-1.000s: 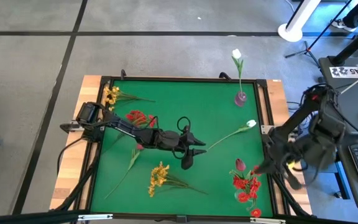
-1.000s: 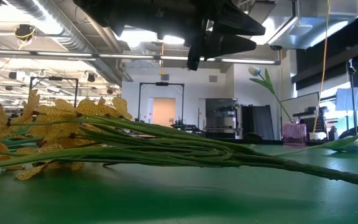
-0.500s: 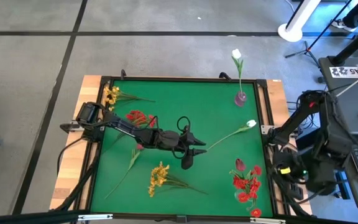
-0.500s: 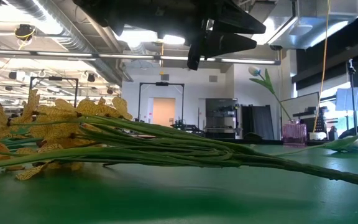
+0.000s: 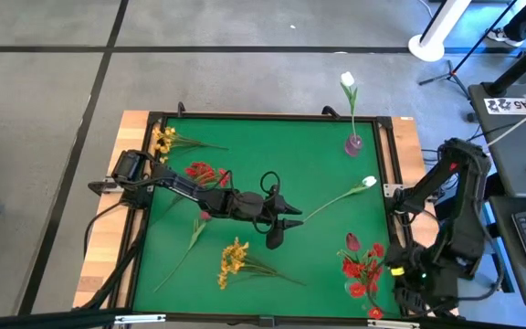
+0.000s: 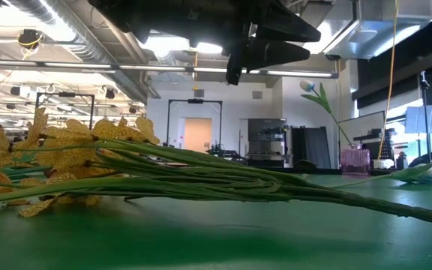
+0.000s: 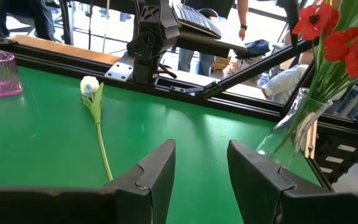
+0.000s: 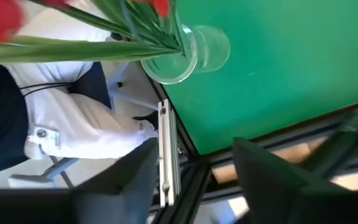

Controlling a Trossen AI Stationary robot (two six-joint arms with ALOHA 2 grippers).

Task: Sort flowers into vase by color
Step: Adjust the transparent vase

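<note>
From above, my left arm lies stretched across the green worktop point(image 5: 245, 146) from nine o'clock towards the centre, my left gripper point(image 5: 281, 224) well above the middle with its fingers parted and nothing between them. My right arm is folded up off the worktop's edge at four o'clock; my right gripper point(image 5: 407, 291) is buried in that dark bulk and I cannot read its fingers here. The flowers are scattered: a yellow spray point(image 5: 163, 140) at ten o'clock, a red cluster point(image 5: 206, 173) beside my left arm, a second yellow spray point(image 5: 234, 260) at six o'clock, a loose white tulip point(image 5: 368, 182) at three o'clock, another white tulip point(image 5: 347, 80) standing in the pink vase point(image 5: 353, 144) at one o'clock, and red blooms in the clear vase point(image 5: 362, 274) at five o'clock.

At worktop level, yellow petals and long green stems fill the foreground; an arm shows only as a dark shape cut off overhead.

Past my left fingers point(image 7: 157, 171), apart and empty, the loose tulip lies flat; the clear vase is partly cut off.

Past my right fingers point(image 8: 266, 171), blurred but apart and holding nothing, the clear vase's mouth shows with green stems in it; the blooms are smeared and cut off.
</note>
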